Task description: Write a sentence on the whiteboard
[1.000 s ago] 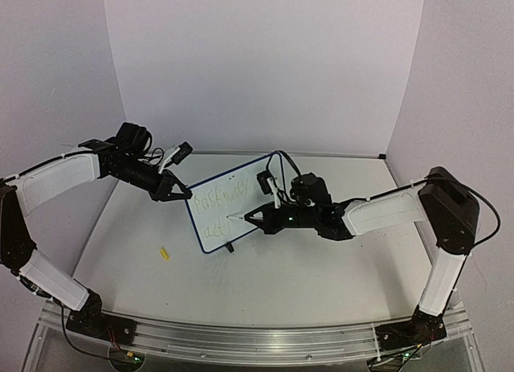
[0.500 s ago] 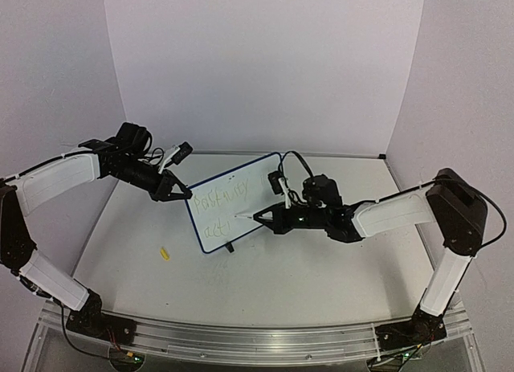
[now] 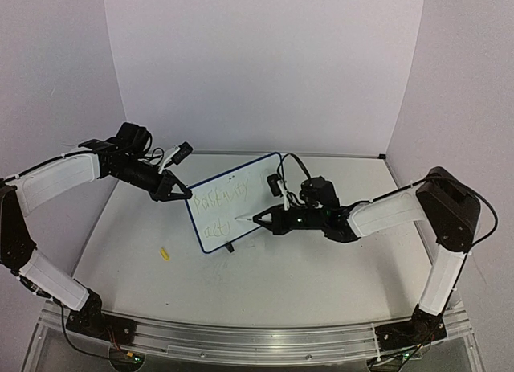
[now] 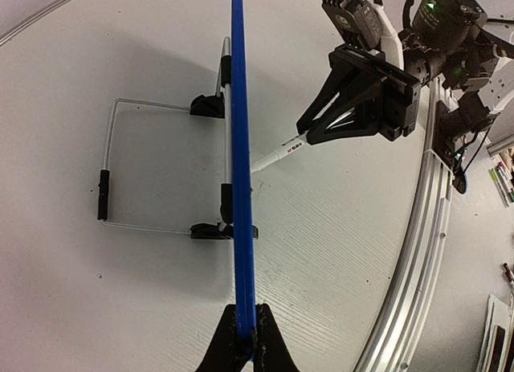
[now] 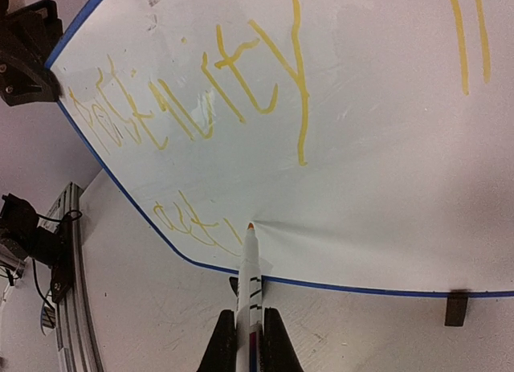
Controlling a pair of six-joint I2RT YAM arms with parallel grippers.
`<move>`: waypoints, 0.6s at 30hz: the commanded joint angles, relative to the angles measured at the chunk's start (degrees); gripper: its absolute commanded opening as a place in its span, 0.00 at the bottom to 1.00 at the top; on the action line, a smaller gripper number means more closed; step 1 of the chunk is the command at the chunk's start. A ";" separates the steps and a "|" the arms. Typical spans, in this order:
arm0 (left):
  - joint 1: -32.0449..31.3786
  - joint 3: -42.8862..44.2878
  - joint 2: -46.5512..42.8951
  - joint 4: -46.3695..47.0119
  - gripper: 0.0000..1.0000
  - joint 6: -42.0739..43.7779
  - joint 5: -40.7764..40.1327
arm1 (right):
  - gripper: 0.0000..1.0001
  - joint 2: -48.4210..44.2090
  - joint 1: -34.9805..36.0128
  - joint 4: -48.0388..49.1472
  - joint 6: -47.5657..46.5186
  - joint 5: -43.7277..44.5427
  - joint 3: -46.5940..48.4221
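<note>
The whiteboard stands tilted on the table, its blue frame edge-on in the left wrist view. My left gripper is shut on the board's left edge. The sentence is yellow handwriting in two lines, a long upper word and a short lower scrawl. My right gripper is shut on a white marker. The marker's orange tip meets the board face just right of the lower scrawl. The right gripper sits at the board's right front.
A small yellow marker cap lies on the table left of the board. The board's wire stand reaches out behind it. An aluminium rail runs along the near edge. White walls close off the back and sides.
The right gripper and marker have shifted slightly right along the lower line, the arm's elbow ending up about where it was. The left gripper and the board have stayed put.
</note>
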 commanded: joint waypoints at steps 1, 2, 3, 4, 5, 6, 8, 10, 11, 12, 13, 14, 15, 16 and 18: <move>-0.94 1.26 1.24 -2.16 0.00 0.08 0.13 | 0.00 0.44 -0.17 2.13 0.14 -0.15 2.30; -0.94 1.25 1.28 -2.17 0.00 0.07 0.13 | 0.00 0.45 -0.16 2.13 0.16 0.12 2.33; -0.95 1.26 1.28 -2.16 0.00 0.12 0.10 | 0.00 0.49 -0.14 2.14 0.27 0.39 2.39; -0.96 1.27 1.29 -2.16 0.00 0.11 0.08 | 0.00 0.56 -0.16 2.15 0.38 0.61 2.48; -0.97 1.25 1.32 -2.18 0.00 0.08 0.12 | 0.00 0.63 -0.20 2.12 0.40 0.61 2.62; -0.98 1.27 1.30 -2.15 0.00 0.12 0.11 | 0.00 0.90 -0.22 2.11 0.40 0.46 2.79; -1.00 1.28 1.31 -2.16 0.00 0.09 0.06 | 0.00 1.53 -0.26 1.92 0.38 -0.10 3.26; -0.97 1.31 1.33 -2.21 0.00 0.08 0.11 | 0.00 2.07 -0.27 1.62 0.40 -0.69 3.71; -1.02 1.27 1.30 -2.22 0.00 0.13 0.02 | 0.00 2.33 -0.23 1.43 0.33 -0.92 3.88; -1.03 1.28 1.26 -2.23 0.00 0.11 -0.03 | 0.00 2.53 -0.22 1.20 0.24 -1.07 4.02; -1.02 1.30 1.22 -2.23 0.00 0.07 -0.03 | 0.00 2.71 -0.23 0.81 0.07 -1.14 4.16; -1.01 1.29 1.20 -2.21 0.00 0.07 -0.04 | 0.00 2.90 -0.22 0.42 -0.10 -1.22 4.29; -1.01 1.25 1.19 -2.18 0.00 0.05 -0.04 | 0.00 3.00 -0.25 0.18 -0.21 -1.25 4.37; -1.01 1.25 1.20 -2.20 0.00 0.11 0.02 | 0.00 3.10 -0.26 -0.03 -0.28 -1.24 4.34; -1.01 1.27 1.30 -2.18 0.00 0.10 -0.03 | 0.00 3.18 -0.24 -0.54 -0.38 -0.82 4.08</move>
